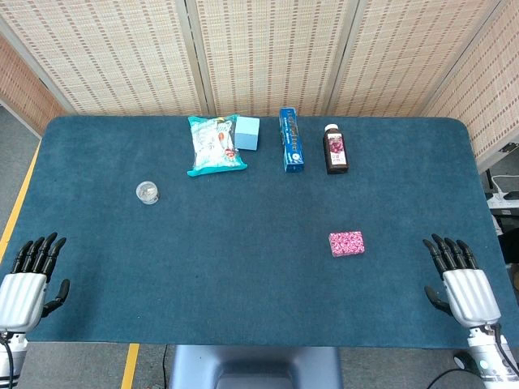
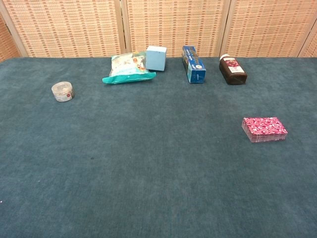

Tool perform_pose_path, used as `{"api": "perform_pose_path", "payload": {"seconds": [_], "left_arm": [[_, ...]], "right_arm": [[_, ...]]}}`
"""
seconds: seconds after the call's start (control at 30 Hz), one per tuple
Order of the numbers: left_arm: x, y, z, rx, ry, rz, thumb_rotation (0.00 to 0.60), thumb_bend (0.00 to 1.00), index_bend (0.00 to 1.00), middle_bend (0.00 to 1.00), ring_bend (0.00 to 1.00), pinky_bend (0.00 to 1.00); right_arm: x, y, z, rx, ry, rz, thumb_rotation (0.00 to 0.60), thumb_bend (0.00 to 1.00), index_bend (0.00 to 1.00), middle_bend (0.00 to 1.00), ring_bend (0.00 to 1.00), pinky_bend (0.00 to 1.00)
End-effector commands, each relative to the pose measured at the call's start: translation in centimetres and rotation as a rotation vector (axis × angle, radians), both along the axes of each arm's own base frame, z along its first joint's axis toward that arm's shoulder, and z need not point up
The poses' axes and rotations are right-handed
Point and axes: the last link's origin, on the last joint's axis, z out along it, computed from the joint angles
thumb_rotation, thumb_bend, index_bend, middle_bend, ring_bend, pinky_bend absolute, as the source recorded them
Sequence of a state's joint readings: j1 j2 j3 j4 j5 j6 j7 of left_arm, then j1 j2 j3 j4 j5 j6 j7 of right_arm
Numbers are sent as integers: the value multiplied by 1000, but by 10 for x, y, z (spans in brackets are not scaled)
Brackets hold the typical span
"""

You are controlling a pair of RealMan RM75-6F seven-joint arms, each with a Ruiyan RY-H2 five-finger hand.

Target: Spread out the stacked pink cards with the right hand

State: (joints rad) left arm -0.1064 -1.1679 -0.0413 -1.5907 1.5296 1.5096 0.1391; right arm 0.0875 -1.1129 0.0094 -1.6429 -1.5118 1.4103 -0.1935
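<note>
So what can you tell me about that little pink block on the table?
The pink cards form a neat, squared-up stack lying flat on the teal cloth-covered table. The top face shows a busy pink-and-white pattern, and thin card edges show along the sides. It lies toward the robot's right, nearer than the dark bottle. Nothing touches it; the right hand rests apart, fingers extended.
</note>
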Motion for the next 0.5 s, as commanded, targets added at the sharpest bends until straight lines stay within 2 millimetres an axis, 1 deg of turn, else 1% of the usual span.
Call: {"api": "perform_pose_path", "payload": {"seconds": [0.03,0.2,0.3,0.43,0.5], "left_arm": [[-1,0,-1,-5,1,7,600,458,0,0,0,71],[0,2,-4,-14,-2,10,600,458,0,0,0,71],[1,3,-6,-23,-9,5,600,458,0,0,0,71],[1,4,-7,-38,-18,0,600,459,0,0,0,71],[1,4,-6,-40,-23,-1,600,458,0,0,0,71]], "right_arm": [[-1,-2,-3,8,5,-7,600,263,0,0,0,0],[1,-5,-10,10,-7,-16,600,263,0,0,0,0],[7,-13,-18,27,-14,-1,600,262,0,0,0,0],[20,-34,-29,76,1,36,600,262,0,0,0,0],[28,-47,-37,123,14,38,600,263,0,0,0,0]]}}
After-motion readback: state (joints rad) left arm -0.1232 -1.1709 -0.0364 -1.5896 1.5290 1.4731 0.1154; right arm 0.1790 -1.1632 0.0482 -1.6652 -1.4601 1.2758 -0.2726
